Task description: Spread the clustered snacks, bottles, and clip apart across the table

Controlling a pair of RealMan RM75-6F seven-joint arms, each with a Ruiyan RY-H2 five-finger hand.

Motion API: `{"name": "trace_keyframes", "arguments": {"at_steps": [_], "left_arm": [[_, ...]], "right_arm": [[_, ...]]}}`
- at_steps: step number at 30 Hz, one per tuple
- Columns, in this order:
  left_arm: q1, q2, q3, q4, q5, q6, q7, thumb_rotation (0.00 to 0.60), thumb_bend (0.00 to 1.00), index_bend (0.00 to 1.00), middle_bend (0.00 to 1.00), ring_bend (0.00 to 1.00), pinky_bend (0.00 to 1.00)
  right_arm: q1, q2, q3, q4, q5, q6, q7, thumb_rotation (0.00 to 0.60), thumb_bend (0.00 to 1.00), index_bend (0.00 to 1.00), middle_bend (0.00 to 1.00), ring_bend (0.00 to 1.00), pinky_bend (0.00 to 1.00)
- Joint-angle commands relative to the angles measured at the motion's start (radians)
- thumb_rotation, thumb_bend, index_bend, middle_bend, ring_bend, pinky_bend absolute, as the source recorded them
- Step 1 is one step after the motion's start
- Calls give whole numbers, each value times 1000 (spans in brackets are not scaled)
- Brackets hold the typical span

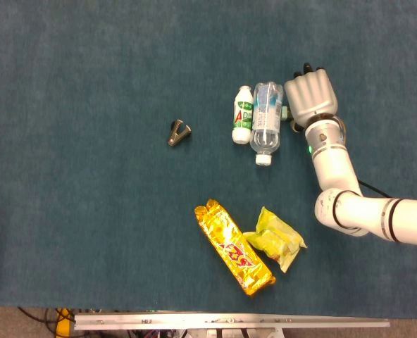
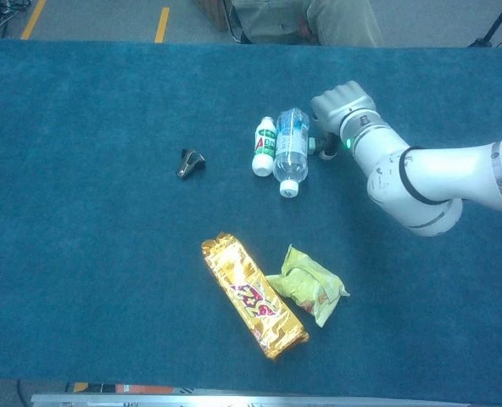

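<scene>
Right hand (image 1: 309, 96) lay knuckles-up just right of the clear water bottle (image 1: 266, 122), its thumb side touching or nearly touching the bottle's flank; its fingers curled downward, and whether they closed on anything could not be told. No left hand showed in either view.

Two bottles lay side by side and touching: the clear one and, on its left, a smaller white bottle (image 1: 243, 114) with a green label. Both had their long axes running near to far, tilted slightly, with the clear one's cap at the near end and the white one's at the far end. One dark clip (image 1: 178, 132) sat alone, well to the left of the bottles, its jaws pointing far and right.

Two snacks lay nearer: a gold wrapper (image 1: 233, 246), long axis running from far-left to near-right, and a crumpled yellow-green packet (image 1: 277, 239) touching its right side.

Blue table cloth (image 1: 67, 176) stretched open on the whole left side and across the far edge; the near edge met a metal rail (image 1: 229, 322).
</scene>
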Motion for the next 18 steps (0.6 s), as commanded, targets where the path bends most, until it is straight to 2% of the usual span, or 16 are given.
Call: {"name": "trace_keyframes", "arguments": {"at_steps": [1,8,13,18], "left_arm": [[1,1,0,1,-1,0,-1,600,363,0,38,35,73],[3,3,-1,2,-2,3,-4,600,363,0,38,34,73],[3,3,0,1,-1,2,-2,600,363,0,38,34,73],[3,5,-1,-3,-1,3,1,600,363,0,38,34,73]], "right_arm": [[-1,-1,0,3,-3,-4,1,497,214,529,287,143,303],[-1,-2,6,16,-11,-15,8,494,204,512,287,143,303],[-2,0,7,18,-22,-20,13,458,114,497,287,143,303],[-4,-3,2,24,-33,-35,20,452,111,479,287,143,303]]}}
